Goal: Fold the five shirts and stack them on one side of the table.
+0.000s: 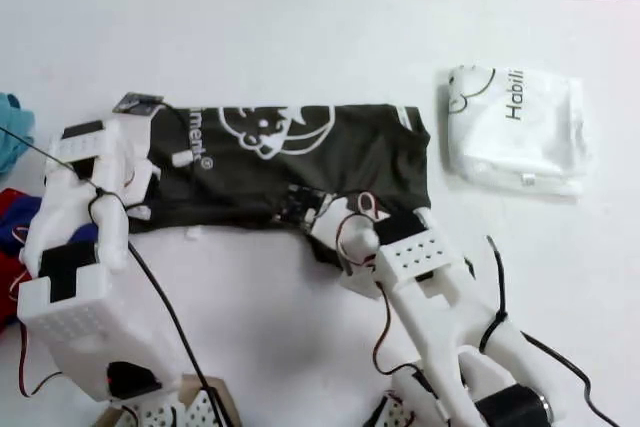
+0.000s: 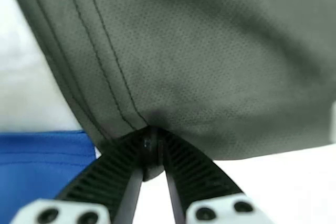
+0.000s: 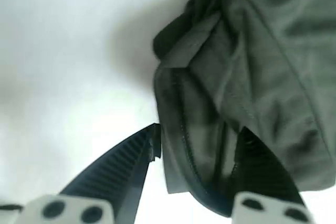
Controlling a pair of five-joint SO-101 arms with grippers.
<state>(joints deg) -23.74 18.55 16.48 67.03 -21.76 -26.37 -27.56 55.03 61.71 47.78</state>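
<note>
While the dark shirt (image 1: 330,162) lay spread sideways across the middle of the table (image 1: 300,37), the step in hand looked to be a lengthwise fold, with the near edge carried toward 12 o'clock. The folded white shirt (image 1: 515,132) sat at 2 o'clock, well apart, and a heap of blue and red shirts (image 1: 12,217) lay at 9 o'clock. The left gripper (image 2: 149,148) had its jaws pinched tight on the hem at the dark shirt's 8 o'clock corner. The right gripper (image 3: 199,137) stood with jaws wide, straddling a bunched fold at the 6 o'clock edge without clamping it. To do the fold well, I judged, the right should close on every layer, and both should lift level and together so the cloth would not skew. White lettering and a cartoon figure crossed the dark chest, and dark lettering crossed the white one, each readable only in part.
</note>
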